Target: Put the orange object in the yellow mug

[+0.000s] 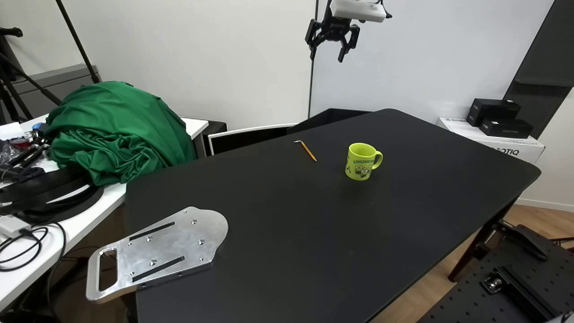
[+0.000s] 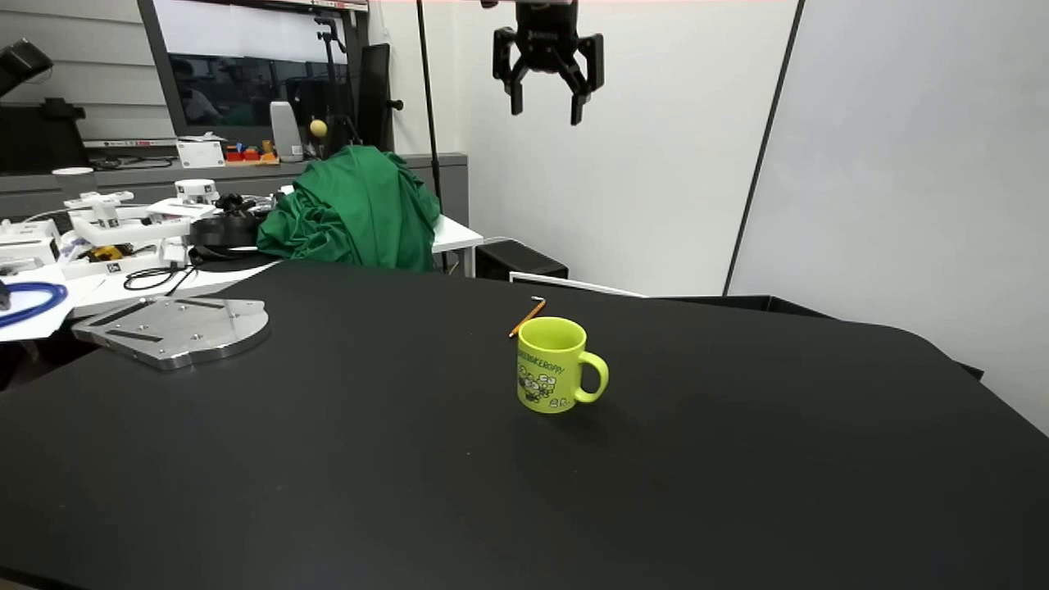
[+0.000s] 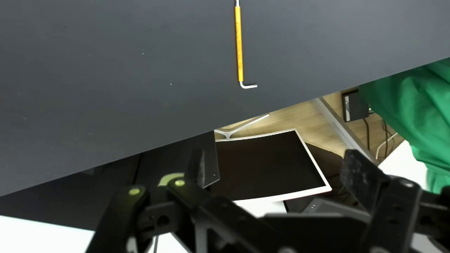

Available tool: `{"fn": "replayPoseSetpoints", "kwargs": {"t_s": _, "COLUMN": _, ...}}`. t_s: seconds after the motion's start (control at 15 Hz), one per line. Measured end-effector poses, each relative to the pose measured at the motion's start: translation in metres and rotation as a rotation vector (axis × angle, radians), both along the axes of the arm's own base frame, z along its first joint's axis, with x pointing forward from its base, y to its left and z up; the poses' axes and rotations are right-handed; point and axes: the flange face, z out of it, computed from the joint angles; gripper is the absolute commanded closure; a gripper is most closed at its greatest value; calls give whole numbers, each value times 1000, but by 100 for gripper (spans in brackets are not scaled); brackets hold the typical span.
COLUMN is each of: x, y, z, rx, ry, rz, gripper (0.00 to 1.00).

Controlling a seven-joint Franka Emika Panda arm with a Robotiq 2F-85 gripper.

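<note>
The gripper [image 1: 327,58] is hanging at the upper centre of an exterior view, its 2 fingers standing well apart with nothing between them, while the orange hex key [image 1: 308,150] is lying on the black table [image 1: 269,224] near the centre of that frame, left of the yellow mug [image 1: 360,161]. At the upper centre of the wrist view the key is lying near the table's edge, so a misaligned descent could be nudging it over; a tilted hold could be leaving its bent end catching on the mug's rim.
</note>
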Motion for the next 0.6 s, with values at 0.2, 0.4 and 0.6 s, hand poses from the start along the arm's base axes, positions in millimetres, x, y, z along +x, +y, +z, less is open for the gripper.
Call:
{"fn": "replayPoseSetpoints", "kwargs": {"t_s": 0.2, "x": 3, "y": -15, "z": -37, "rx": -13, "ry": 38, "rz": -14, "gripper": 0}}
{"fn": "replayPoseSetpoints", "kwargs": {"t_s": 0.4, "x": 4, "y": -13, "z": -37, "rx": -12, "ry": 36, "rz": -9, "gripper": 0}}
{"fn": "replayPoseSetpoints", "kwargs": {"t_s": 0.6, "x": 5, "y": -12, "z": -35, "rx": -12, "ry": 33, "rz": -6, "gripper": 0}}
